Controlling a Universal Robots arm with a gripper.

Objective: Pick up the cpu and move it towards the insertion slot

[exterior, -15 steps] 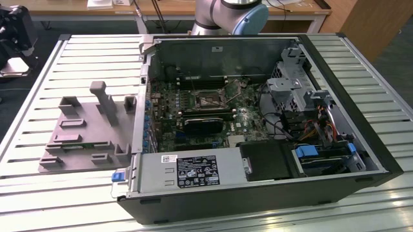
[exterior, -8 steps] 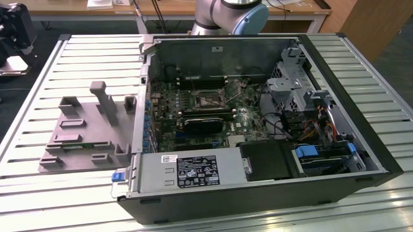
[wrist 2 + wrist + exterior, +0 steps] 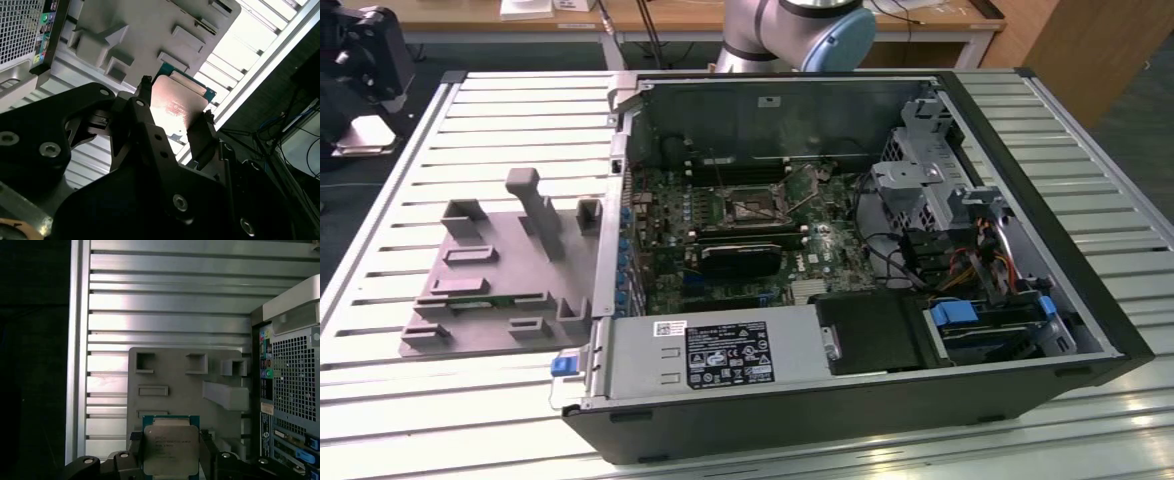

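Note:
In both wrist views my gripper (image 3: 171, 452) is shut on the cpu (image 3: 170, 447), a flat square chip with a silvery top and a thin green edge. One dark fingertip (image 3: 143, 95) presses on one side of the cpu (image 3: 177, 102) and the other fingertip (image 3: 206, 125) on the opposite side, with the gripper (image 3: 175, 110) around it. The chip hangs above the grey holder block (image 3: 165, 375). The insertion slot (image 3: 754, 208), a shiny square frame with a dark centre, lies on the green board inside the open computer case (image 3: 854, 400).
The grey holder block (image 3: 500, 270) with its pegs and pockets lies on the slatted metal table (image 3: 454, 130) at the exterior view's left of the case. A black heatsink (image 3: 736, 258) sits near the socket. Drive cages and cables (image 3: 961, 230) fill the case's right side. The arm's base (image 3: 794, 30) stands behind.

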